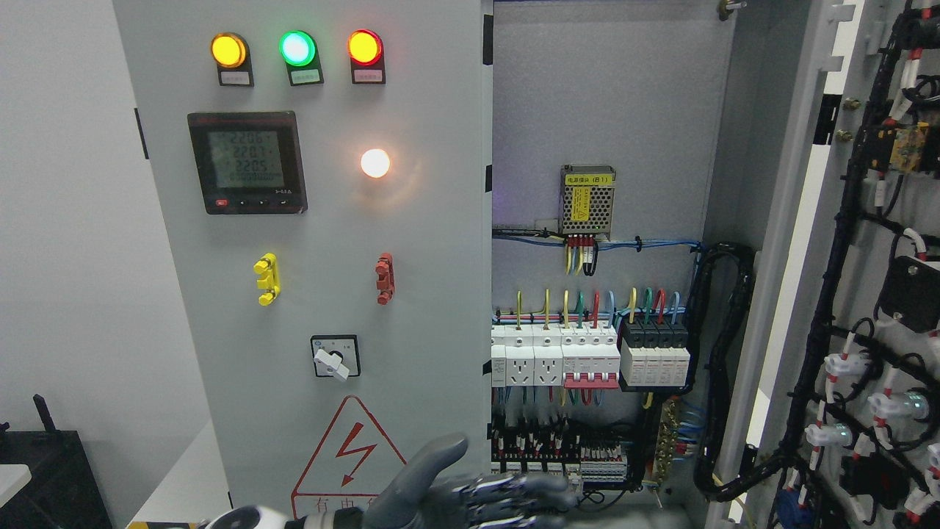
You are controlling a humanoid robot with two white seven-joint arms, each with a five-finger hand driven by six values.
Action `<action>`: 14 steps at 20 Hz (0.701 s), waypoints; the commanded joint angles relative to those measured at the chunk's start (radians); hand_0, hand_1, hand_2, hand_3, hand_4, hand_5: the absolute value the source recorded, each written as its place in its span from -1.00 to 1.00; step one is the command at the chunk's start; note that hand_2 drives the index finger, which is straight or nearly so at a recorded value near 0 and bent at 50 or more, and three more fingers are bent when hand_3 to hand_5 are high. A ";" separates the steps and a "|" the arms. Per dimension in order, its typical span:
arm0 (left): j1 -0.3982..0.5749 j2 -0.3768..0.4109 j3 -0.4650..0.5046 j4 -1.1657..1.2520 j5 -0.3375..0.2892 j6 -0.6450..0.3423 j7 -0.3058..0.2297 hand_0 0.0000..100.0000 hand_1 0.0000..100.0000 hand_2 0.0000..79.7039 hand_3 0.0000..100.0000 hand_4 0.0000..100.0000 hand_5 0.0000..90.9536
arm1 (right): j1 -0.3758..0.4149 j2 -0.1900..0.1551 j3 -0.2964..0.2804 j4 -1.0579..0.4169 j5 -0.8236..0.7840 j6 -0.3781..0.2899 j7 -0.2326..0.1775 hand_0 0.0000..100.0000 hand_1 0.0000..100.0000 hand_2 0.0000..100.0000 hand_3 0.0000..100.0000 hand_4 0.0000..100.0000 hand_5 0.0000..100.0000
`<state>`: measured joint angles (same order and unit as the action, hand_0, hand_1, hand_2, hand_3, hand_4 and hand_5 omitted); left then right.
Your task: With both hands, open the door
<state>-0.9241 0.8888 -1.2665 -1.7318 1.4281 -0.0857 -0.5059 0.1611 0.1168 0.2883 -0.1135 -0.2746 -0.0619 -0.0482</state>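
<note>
The grey metal left cabinet door [323, 242], bearing three lit lamps, a dark digital meter [247, 162] and a red lightning warning triangle [352, 459], is seen closed at the picture's left, while the grey right door [874, 294], lined with black cable looms, is swung wide open at the right. The wired cabinet interior [595, 353] is exposed between them. The grey robotic left hand [477, 488] is raised at the bottom edge, fingers extended and thumb lifted, with nothing held.

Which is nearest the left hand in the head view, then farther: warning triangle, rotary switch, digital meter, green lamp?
From the left hand:
1. Warning triangle, just left of the thumb.
2. Rotary switch, above it.
3. Digital meter, upper left.
4. Green lamp, top of the door.
</note>
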 commanded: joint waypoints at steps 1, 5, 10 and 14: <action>0.365 0.507 0.098 -0.029 -0.048 -0.057 -0.016 -1.00 -1.00 -1.00 -1.00 -0.94 -1.00 | 0.000 0.000 0.000 0.000 0.000 0.001 0.001 -1.00 -1.00 -1.00 -1.00 -1.00 -1.00; 0.566 0.510 0.098 0.127 -0.141 -0.193 -0.016 -1.00 -1.00 -1.00 -1.00 -0.94 -1.00 | 0.000 0.000 0.000 0.000 0.000 -0.001 0.001 -1.00 -1.00 -1.00 -1.00 -1.00 -1.00; 0.845 0.386 0.101 0.392 -0.230 -0.426 -0.016 -1.00 -1.00 -1.00 -1.00 -0.94 -1.00 | 0.000 0.000 0.000 0.000 0.000 0.001 0.001 -1.00 -1.00 -1.00 -1.00 -1.00 -1.00; 0.976 0.178 0.157 0.682 -0.297 -0.430 -0.016 -1.00 -1.00 -1.00 -1.00 -0.94 -1.00 | 0.000 0.000 0.000 0.000 0.000 -0.001 -0.001 -1.00 -1.00 -1.00 -1.00 -1.00 -1.00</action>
<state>-0.1865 1.1693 -1.1887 -1.4944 1.2263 -0.4914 -0.5246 0.1610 0.1167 0.2884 -0.1136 -0.2746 -0.0618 -0.0477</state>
